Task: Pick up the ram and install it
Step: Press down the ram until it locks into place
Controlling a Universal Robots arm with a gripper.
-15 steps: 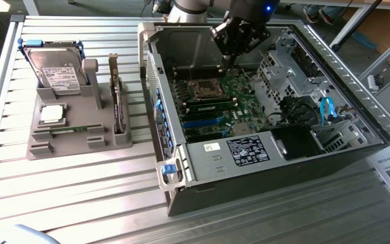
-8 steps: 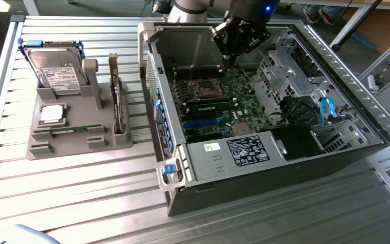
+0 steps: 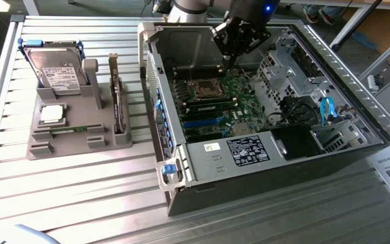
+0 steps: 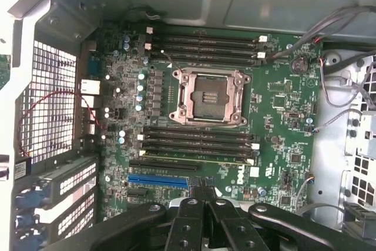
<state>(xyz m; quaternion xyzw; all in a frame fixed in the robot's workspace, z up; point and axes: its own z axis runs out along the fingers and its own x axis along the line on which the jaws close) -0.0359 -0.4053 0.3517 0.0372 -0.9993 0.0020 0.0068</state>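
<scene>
A thin green ram [image 3: 212,105] stands seated in a slot just beside the empty CPU socket [image 3: 205,90] on the motherboard of the open computer case [image 3: 181,157]. In the wrist view it is a narrow pale-edged stick [image 4: 197,159] in the lower bank of slots, below the socket [image 4: 208,97]. A second green ram [image 3: 68,129] stands on its edge in the grey fixture on the exterior view's left. My gripper [image 3: 225,61] hangs over the far part of the motherboard. Its black fingers [image 4: 204,192] are shut together with nothing between them.
The grey fixture [image 3: 42,150] also holds a silver hard drive [image 3: 56,71], a CPU chip [image 3: 51,114] and an upright dark expansion card [image 3: 117,109]. Inside the case are drive cages [image 3: 283,66], blue cables [image 3: 327,109] and a power supply [image 3: 249,150]. The slatted metal table [image 3: 79,198] surrounds everything.
</scene>
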